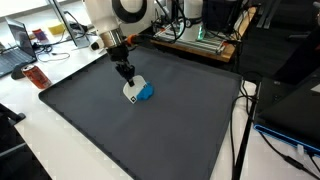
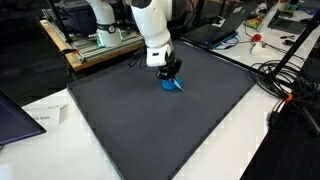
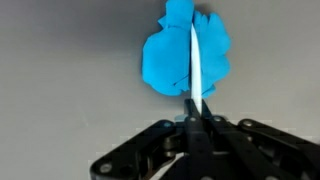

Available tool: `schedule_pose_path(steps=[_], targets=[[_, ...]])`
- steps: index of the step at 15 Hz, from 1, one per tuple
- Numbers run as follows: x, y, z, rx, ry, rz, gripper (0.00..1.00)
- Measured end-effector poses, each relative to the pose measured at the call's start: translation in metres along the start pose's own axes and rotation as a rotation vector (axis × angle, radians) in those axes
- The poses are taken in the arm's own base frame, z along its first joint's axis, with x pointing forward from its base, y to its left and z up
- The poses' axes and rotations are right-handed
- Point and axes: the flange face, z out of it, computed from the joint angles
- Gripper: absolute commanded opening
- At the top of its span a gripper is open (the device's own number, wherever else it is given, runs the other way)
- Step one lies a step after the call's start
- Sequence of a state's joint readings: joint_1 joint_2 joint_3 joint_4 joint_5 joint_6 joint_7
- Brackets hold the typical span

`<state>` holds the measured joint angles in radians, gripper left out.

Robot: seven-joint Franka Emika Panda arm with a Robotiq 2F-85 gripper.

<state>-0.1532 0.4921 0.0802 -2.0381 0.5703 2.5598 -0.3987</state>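
Note:
A crumpled blue object (image 3: 165, 55) lies on the dark grey mat (image 1: 160, 130), and both exterior views show it (image 1: 147, 93) (image 2: 170, 85). A thin white card-like piece (image 3: 194, 60) stands edge-on across it in the wrist view. It shows as a white plate (image 1: 131, 90) beside the blue in an exterior view. My gripper (image 3: 197, 112) hangs straight above them (image 1: 125, 73) (image 2: 170, 72). Its fingertips are pressed together on the upper end of the white piece. What lies under the blue object is hidden.
The mat (image 2: 160, 130) covers a white table. A red item (image 1: 36, 75) and a laptop (image 1: 15, 55) sit off one mat corner. Cables (image 1: 240, 130) run along another edge. A paper (image 2: 40, 118) and more cables (image 2: 285, 80) lie around it.

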Motion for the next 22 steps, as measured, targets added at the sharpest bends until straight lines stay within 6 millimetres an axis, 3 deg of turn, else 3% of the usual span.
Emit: schedule_pose_path(steps=[12, 22], targets=[[-0.001, -0.001, 0.003, -0.022, -0.002, -0.033, 0.01], [-0.015, -0.003, 0.006, -0.081, -0.046, -0.082, 0.01]])
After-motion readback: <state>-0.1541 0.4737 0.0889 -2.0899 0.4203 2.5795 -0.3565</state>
